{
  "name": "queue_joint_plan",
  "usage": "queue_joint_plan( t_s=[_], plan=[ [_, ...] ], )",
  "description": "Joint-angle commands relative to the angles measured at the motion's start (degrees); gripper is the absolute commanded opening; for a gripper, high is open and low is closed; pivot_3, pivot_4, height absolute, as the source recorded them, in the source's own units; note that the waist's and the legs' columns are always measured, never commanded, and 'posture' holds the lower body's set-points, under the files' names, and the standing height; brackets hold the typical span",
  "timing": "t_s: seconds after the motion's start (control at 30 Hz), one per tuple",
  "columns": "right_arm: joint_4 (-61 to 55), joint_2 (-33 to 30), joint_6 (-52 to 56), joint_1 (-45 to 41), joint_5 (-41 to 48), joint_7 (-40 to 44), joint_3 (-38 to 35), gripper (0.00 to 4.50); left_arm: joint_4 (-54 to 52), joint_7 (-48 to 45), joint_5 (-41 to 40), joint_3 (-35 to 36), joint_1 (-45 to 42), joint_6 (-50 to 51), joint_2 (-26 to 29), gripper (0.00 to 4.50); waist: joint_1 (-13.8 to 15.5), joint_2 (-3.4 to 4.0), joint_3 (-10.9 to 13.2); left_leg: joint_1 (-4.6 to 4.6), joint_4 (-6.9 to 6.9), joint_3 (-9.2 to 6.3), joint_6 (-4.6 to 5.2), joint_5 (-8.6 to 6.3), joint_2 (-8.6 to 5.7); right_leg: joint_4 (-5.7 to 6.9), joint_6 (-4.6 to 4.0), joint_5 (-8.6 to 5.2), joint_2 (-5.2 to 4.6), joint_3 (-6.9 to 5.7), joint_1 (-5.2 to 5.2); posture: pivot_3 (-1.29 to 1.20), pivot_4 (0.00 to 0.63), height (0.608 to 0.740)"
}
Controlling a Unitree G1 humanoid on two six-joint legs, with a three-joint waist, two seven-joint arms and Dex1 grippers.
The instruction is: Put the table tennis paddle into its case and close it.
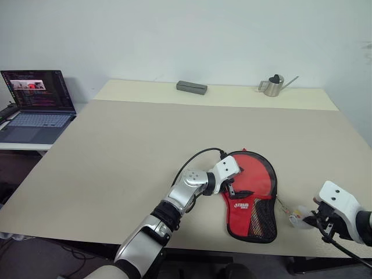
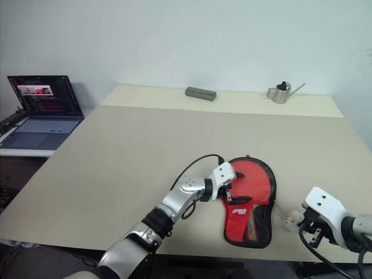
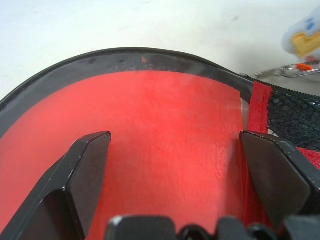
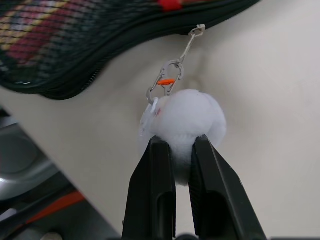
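The red case (image 1: 251, 195) lies flat near the table's front right, its black mesh pocket (image 1: 264, 218) toward me. Through the mesh I see the striped handle of the table tennis paddle (image 4: 30, 27). My left gripper (image 1: 232, 185) hovers open over the case's round red part (image 3: 165, 130), which a black band rings, one finger (image 3: 87, 170) on each side. I cannot tell whether that red surface is the paddle's face or fabric. My right gripper (image 4: 182, 142) is shut on the white fluffy charm (image 4: 187, 117). Its small chain (image 4: 170, 80) runs to the case's zip edge.
An open laptop (image 1: 38, 104) sits on a side table at the left. A grey block (image 1: 192, 87) and a small metal watering can (image 1: 273, 85) stand at the table's far edge. My right gripper (image 1: 318, 220) hangs near the table's front edge (image 1: 174, 247).
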Motion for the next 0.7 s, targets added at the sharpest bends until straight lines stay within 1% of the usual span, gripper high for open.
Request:
queue_joint_plan(
  t_s=[0.03,0.27,0.33,0.57,0.7],
  plan=[
    [-3.2,-1.1,0.0,2.7,1.6,3.1,-3.3,0.02,9.4,-0.8,6.4,-5.2,4.8,4.5,2.2,4.50,0.0,-0.03,0.0,0.00,0.00,0.00,-0.01,0.00,0.00,0.00,0.00,0.00,0.00,-0.01,0.01,0.00,0.150,0.740],
    [-8.2,-0.7,-2.3,13.5,1.6,9.9,-10.3,0.02,9.3,-1.0,6.4,-5.6,4.8,4.4,2.4,4.50,0.7,-0.12,-0.1,-0.04,-0.01,-0.17,-0.07,-0.12,-0.03,-0.04,0.06,-0.18,0.01,-0.16,0.06,0.00,0.150,0.740],
    [-9.5,-0.1,-2.8,15.3,1.9,10.8,-11.4,0.02,9.2,-1.1,6.3,-5.7,4.8,4.4,2.4,4.50,0.9,-0.19,-0.2,-0.04,-0.01,-0.21,-0.09,-0.18,-0.03,-0.04,0.06,-0.25,0.01,-0.21,0.07,0.00,0.150,0.740],
    [-14.8,1.5,-3.6,19.8,3.4,12.9,-12.2,0.01,9.1,-1.4,6.5,-6.2,4.8,4.5,2.4,4.50,1.0,-0.23,-0.2,-0.01,0.00,-0.36,-0.13,-0.26,0.01,-0.04,0.03,-0.32,0.00,-0.33,0.13,0.00,0.150,0.740],
    [-17.3,2.3,-4.0,21.9,3.8,13.8,-12.2,0.01,9.0,-1.5,6.5,-6.3,4.9,4.5,2.5,4.50,1.1,-0.22,-0.2,0.01,0.01,-0.59,-0.17,-0.28,0.03,-0.04,-0.08,-0.40,-0.11,-0.84,0.11,0.00,0.150,0.740]
  ],
)
